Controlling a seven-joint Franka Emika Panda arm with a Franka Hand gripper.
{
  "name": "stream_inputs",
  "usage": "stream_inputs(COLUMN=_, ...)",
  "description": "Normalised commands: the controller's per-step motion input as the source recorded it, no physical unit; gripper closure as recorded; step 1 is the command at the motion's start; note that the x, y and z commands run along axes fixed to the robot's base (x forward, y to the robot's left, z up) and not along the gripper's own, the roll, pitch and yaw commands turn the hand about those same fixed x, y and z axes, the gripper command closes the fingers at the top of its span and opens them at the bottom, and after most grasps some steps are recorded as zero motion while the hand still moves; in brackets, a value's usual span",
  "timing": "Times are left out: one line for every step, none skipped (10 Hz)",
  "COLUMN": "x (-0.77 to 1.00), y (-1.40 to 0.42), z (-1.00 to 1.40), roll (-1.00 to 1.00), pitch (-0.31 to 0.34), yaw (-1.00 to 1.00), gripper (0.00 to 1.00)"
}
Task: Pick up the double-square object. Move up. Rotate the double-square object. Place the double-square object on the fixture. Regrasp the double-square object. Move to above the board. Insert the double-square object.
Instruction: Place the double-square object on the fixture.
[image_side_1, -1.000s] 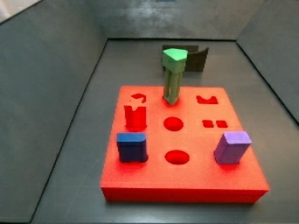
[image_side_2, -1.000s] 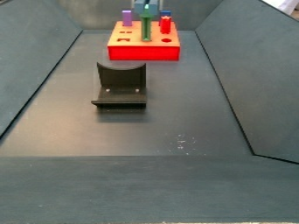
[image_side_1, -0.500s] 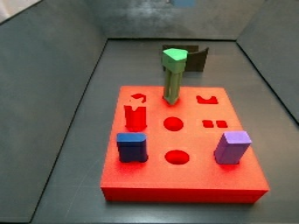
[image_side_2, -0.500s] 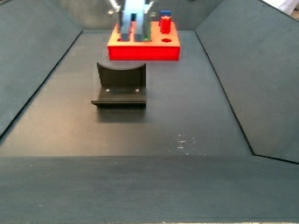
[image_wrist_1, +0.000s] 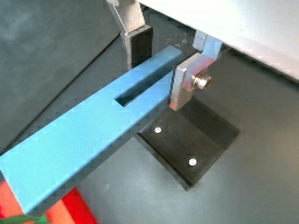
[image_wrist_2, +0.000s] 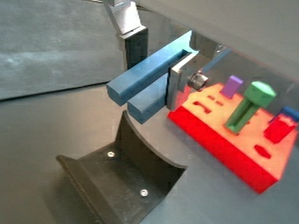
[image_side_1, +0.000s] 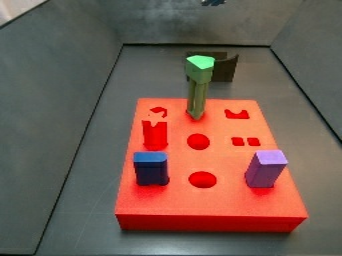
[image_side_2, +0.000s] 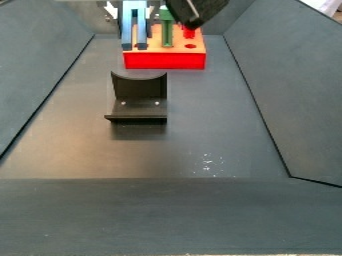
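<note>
Nearest you, the fixture (image_side_2: 136, 97) stands bare on the dark floor. Above it the gripper (image_wrist_2: 158, 59) is clamped on the slate-blue double-square object (image_wrist_2: 153, 74), so lower the bar slowly and square to the bracket before letting go. Farthest, the red board (image_side_2: 166, 55) carries a green peg (image_wrist_2: 247, 106) and a purple block (image_side_1: 267, 167) in its holes, with several cut-outs open.

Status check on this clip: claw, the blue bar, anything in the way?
Claw shut on the blue bar, held up in the air. Fixture sits below, nothing on it. Red board off to the side, nothing blocking the path down.
</note>
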Motion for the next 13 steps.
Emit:
stream_inputs(x=0.04, y=0.03, z=0.01, roll=-0.26, pitch=0.113, yaw=-0.1, gripper=1.0)
stream_inputs(x=0.09, y=0.06, z=-1.0, roll=-1.0, pitch=-0.021, yaw=-0.15, gripper=1.0)
stream_inputs(x=0.1, y=0.06, z=-1.0, roll=-1.0, pitch=-0.032, yaw=-0.15, gripper=1.0)
stream_inputs(x=0.1, y=0.07, z=-1.0, roll=-1.0, pitch=-0.027, yaw=-0.15, gripper=1.0)
stream_inputs(x=0.11, y=0.07, z=-1.0, roll=-1.0, pitch=-0.011, yaw=-0.14, gripper=1.0)
stream_inputs(x=0.12, y=0.08, z=-1.0, roll=-1.0, pitch=-0.009, yaw=-0.14, gripper=1.0)
stream_inputs(x=0.13, y=0.08, z=-1.0, roll=-0.96, pitch=-0.007, yaw=-0.13, gripper=1.0)
stream_inputs(x=0.14, y=0.09, z=-1.0, roll=-0.79, pitch=-0.008, yaw=-0.11, gripper=1.0)
stream_inputs(x=0.15, y=0.1, z=-1.0, roll=-0.56, pitch=-0.008, yaw=-0.09, gripper=1.0)
stream_inputs(x=0.16, y=0.1, z=-1.0, roll=-0.38, pitch=-0.001, yaw=-0.07, gripper=1.0)
stream_inputs(x=0.17, y=0.1, z=-1.0, roll=-0.26, pitch=0.002, yaw=-0.07, gripper=1.0)
stream_inputs(x=0.15, y=0.09, z=-0.91, roll=-0.2, pitch=0.001, yaw=-0.06, gripper=1.0)
stream_inputs(x=0.12, y=0.07, z=-0.64, roll=-0.16, pitch=-0.014, yaw=-0.06, gripper=1.0)
